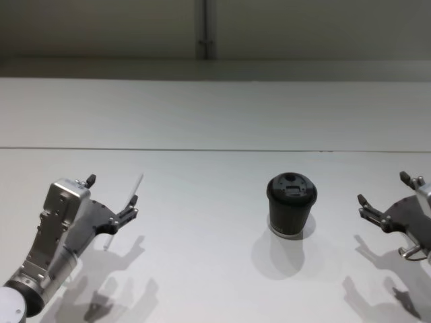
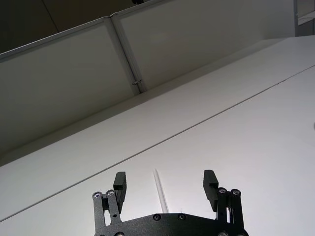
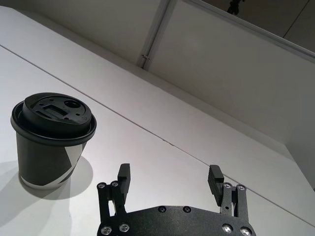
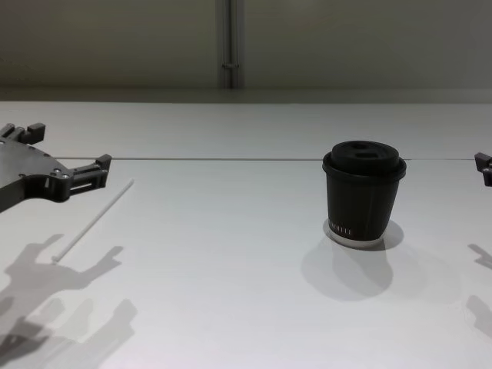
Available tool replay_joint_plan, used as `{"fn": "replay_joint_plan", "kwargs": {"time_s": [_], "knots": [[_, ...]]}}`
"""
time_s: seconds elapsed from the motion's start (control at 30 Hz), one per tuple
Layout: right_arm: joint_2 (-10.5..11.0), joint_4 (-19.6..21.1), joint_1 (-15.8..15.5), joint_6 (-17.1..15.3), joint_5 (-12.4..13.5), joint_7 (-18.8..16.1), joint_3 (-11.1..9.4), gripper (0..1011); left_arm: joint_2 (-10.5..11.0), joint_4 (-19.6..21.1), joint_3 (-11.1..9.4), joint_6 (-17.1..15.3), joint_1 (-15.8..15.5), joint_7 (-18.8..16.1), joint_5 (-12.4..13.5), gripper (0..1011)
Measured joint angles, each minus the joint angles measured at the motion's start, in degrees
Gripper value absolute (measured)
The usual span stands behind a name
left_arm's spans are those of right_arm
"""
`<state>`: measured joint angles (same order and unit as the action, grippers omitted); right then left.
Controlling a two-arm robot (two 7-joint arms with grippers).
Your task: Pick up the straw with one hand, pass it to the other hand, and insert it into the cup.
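The white straw lies flat on the white table at the left, its far end showing past my left gripper. My left gripper hovers open just above it, and in the left wrist view the straw runs between the spread fingers of this gripper. The black cup with its black lid stands upright right of centre, also seen from the side. My right gripper is open and empty at the right edge, apart from the cup.
A thin dark seam crosses the table from left to right behind the cup. A grey wall with a vertical post stands beyond the table's far edge. Gripper shadows fall on the near tabletop.
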<state>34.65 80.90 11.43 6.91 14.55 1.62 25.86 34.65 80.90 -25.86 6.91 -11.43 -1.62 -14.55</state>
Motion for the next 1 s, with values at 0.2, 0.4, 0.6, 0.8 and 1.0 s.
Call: {"fn": "replay_joint_plan", "kwargs": {"time_s": [0.2,0.4,0.6,0.8,1.0], "knots": [[0.00,0.00,0.00,0.00,0.00,0.00,0.00,1001,0.00,0.00,0.00,0.00,0.00,0.00,0.00,1002],[0.00,0.00,0.00,0.00,0.00,0.00,0.00,1001,0.00,0.00,0.00,0.00,0.00,0.00,0.00,1002],[0.00,0.00,0.00,0.00,0.00,0.00,0.00,1001,0.00,0.00,0.00,0.00,0.00,0.00,0.00,1002],[0.00,0.00,0.00,0.00,0.00,0.00,0.00,1001,0.00,0.00,0.00,0.00,0.00,0.00,0.00,1001],[0.00,0.00,0.00,0.00,0.00,0.00,0.00,1001,0.00,0.00,0.00,0.00,0.00,0.00,0.00,1002]]}}
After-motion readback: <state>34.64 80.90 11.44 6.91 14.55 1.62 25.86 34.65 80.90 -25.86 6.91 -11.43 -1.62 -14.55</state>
